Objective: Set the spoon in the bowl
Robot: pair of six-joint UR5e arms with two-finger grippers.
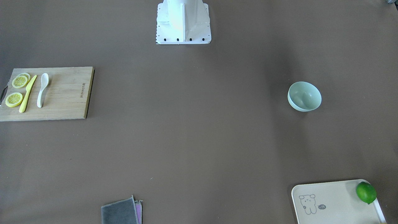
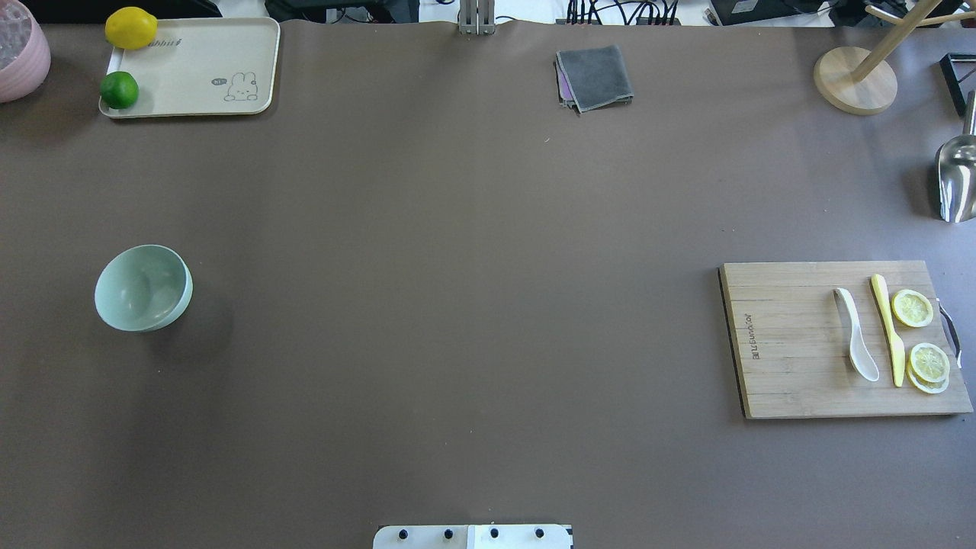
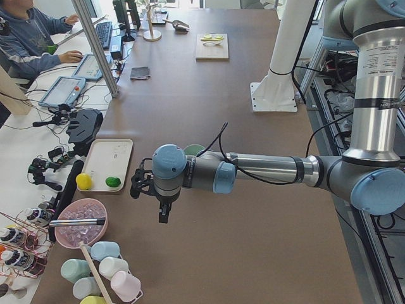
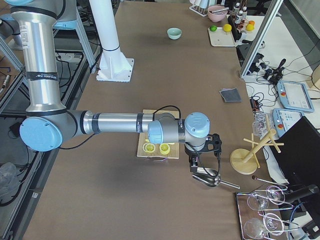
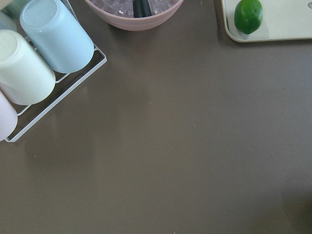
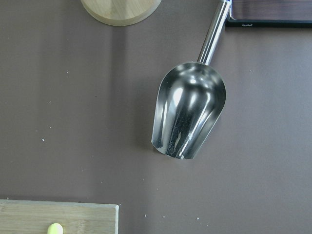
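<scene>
The white spoon (image 1: 42, 89) lies on a wooden cutting board (image 1: 68, 93), scoop toward the robot; it also shows in the overhead view (image 2: 855, 334). The mint-green bowl (image 1: 304, 96) stands upright and empty far across the table on the robot's left (image 2: 142, 287). My left gripper (image 3: 163, 214) shows only in the exterior left view, hanging above the table's end past the bowl. My right gripper (image 4: 194, 167) shows only in the exterior right view, over a metal scoop past the board. I cannot tell whether either is open or shut.
A yellow knife (image 2: 888, 329) and lemon slices (image 2: 913, 308) lie beside the spoon. A cream tray (image 2: 198, 69) holds a lime (image 2: 120, 90) and a lemon (image 2: 131, 27). A grey cloth (image 2: 594, 77), a metal scoop (image 6: 189, 114), a wooden stand (image 2: 855, 80) and a cup rack (image 5: 44, 53) sit at the edges.
</scene>
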